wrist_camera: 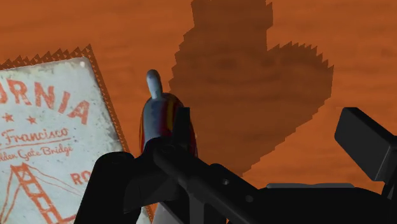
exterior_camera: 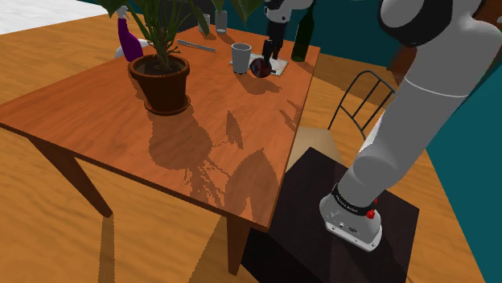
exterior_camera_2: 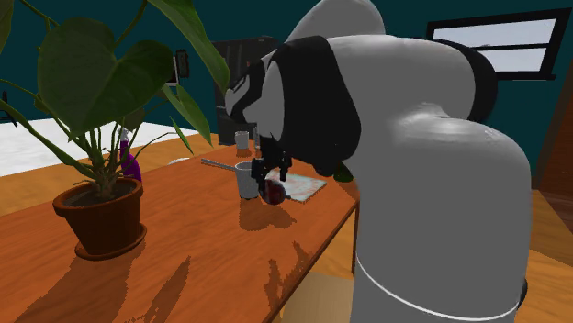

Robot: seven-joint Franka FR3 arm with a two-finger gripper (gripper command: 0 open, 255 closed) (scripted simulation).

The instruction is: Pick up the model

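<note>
Model (wrist_camera: 160,119), dark red rounded body with a bluish tip, lying on the bench (exterior_camera: 201,137) at the edge of the California postcard (wrist_camera: 51,140), claw (exterior_camera_2: 273,172) poised over it, spread wide, apparently to straddle it before closing.

Black end effector (exterior_camera_2: 273,171) above dark red model (exterior_camera_2: 275,193) beside cup (exterior_camera_2: 247,180)
</note>
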